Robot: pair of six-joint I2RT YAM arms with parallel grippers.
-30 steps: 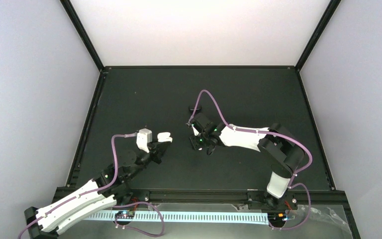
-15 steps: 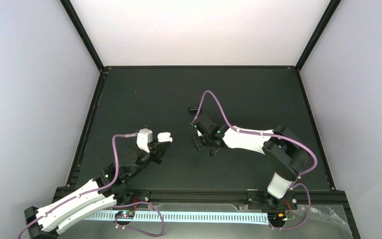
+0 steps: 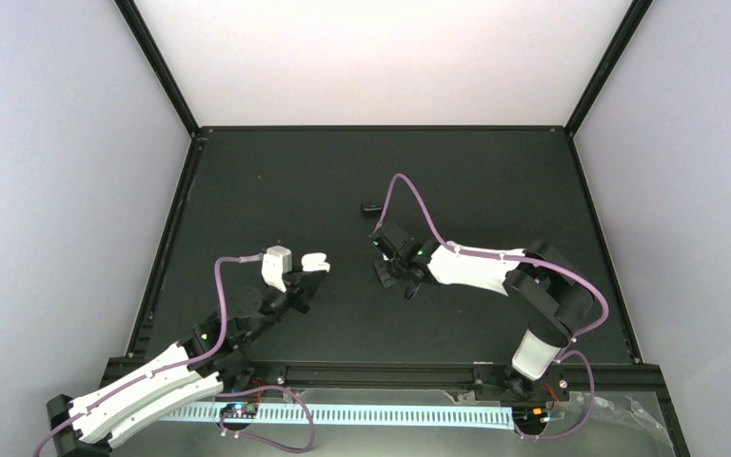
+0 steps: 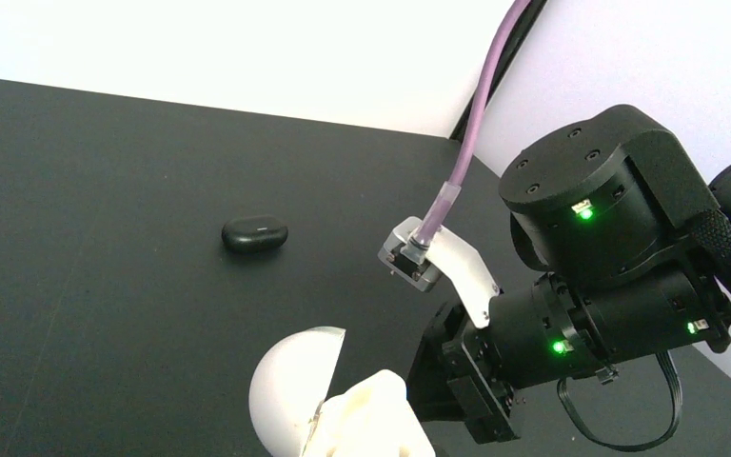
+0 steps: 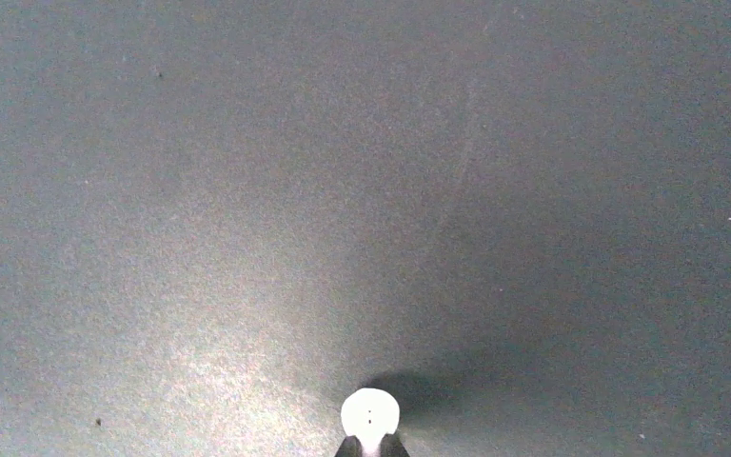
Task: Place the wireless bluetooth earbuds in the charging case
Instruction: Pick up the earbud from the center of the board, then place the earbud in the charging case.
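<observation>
1. Currently we're at the pick-up step. R gripper (image 5: pixel 370 446) has its dark tips nipped nearly together on one white earbud (image 5: pixel 370 415), low over the black table (image 5: pixel 247 190). The bud's shadow sits right beside it, so we judge it's on the mat or barely off.
2. L gripper (image 3: pixel 312 265) is clamped on a white rounded thing w/ a flap up, which we take for the open charging case (image 4: pixel 290 390). As far as we can tell it's held off the table, left of the R gripper w/ a gap between.
3. Black oval pebble (image 4: pixel 254 233) lies alone on the table farther back, well apart from both grippers. It looks like a closed case, but we can't tell what it is.
4. Other bud isn't visible in any view, so we can't say whether it's already in the case.
5. Next, as we judge it: lift the bud straight up w/o loosening the pinch, carry it left to the case, line it up over a free socket, lower, then let go.
6. Needs care: the bud is small & smooth, so it may squirt out. Its orientation in the pinch prob. won't match the socket, so a wrist adj. is likely.
</observation>
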